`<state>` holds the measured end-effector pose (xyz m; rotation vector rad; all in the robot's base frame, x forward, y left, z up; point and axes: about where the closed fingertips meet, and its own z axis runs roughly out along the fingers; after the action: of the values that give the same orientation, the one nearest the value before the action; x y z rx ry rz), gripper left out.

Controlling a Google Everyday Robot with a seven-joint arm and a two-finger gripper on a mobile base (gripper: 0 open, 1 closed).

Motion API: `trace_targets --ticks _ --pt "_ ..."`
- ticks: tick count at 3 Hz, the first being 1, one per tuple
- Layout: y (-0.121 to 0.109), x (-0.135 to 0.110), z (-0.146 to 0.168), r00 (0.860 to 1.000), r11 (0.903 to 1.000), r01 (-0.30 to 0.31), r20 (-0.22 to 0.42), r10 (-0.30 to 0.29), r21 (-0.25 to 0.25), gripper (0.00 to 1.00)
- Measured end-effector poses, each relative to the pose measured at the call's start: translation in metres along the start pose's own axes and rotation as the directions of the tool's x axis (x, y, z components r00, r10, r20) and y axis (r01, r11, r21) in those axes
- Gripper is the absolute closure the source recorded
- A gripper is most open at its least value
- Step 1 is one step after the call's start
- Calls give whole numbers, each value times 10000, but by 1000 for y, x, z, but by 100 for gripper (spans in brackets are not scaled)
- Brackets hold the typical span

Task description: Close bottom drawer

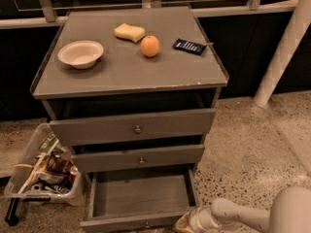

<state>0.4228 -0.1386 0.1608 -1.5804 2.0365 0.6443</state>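
Note:
The bottom drawer of the grey cabinet is pulled out, showing its plain grey inside. Its slim front panel runs along the lower edge of the view. My gripper is at the bottom of the view, just in front of the drawer's front right corner, at the end of my white arm that comes in from the lower right. Above it the middle drawer and the top drawer stand slightly out, each with a small round knob.
On the cabinet top lie a white bowl, a yellow sponge, an orange and a dark packet. A clear bin of clutter stands on the floor at the left. A white post stands at the right.

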Motion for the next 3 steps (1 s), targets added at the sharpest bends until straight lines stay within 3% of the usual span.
trace_targets --ticks 1,2,3 --pt "0 0 0 10000 10000 0 0 0 -1 12" --pt "-6 -4 7 9992 9999 9 408 -4 -120 0" --pt "-20 -12 26 9943 9995 -85 1062 116 -297 14"
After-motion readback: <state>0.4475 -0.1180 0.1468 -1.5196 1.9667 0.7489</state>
